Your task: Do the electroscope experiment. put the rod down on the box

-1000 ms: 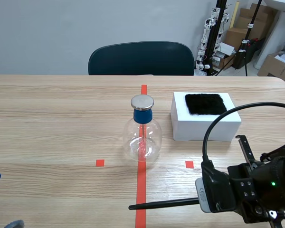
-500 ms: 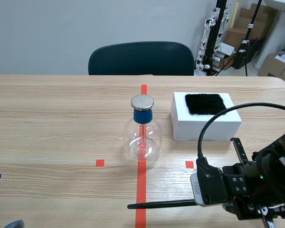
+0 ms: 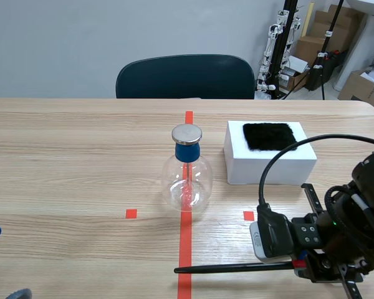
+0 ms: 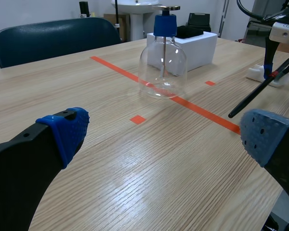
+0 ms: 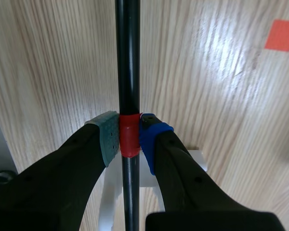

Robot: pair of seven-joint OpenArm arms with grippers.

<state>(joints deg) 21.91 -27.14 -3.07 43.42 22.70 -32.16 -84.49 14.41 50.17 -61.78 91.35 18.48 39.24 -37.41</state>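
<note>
- At the near left edge, the left claw [image 4: 166, 134] hangs low over the worktop [image 3: 75, 156]. It is spread wide and holds nothing, and it appears to have no part in this step.
- Centre, on the red tape line: the electroscope flask [image 3: 187, 180] stands upright with a blue collar and a metal cap, well apart from both claws.
- Near, right of centre: the rod [image 3: 230, 267] lies roughly level and low over the worktop. Its free tip points left, reaching the tape line. It is not on the white box.
- Far, right of centre: the white box [image 3: 269, 159] has a black cloth [image 3: 270, 136] on top and carries nothing else. The put-down is under way at the near right. The rod has yet to be released.
- Near right: the right claw [image 5: 129, 137] is closed on the rod, with both pads pinching its red band [image 5: 128, 144].
- Hard to make out:
  - whether the rod touches the worktop cannot be told;
  - its right end is hidden behind the right arm in the scene view;
  - the flask's inner parts are too small to read;
  - a pale block beneath the rod in the right wrist view cannot be identified.
</note>
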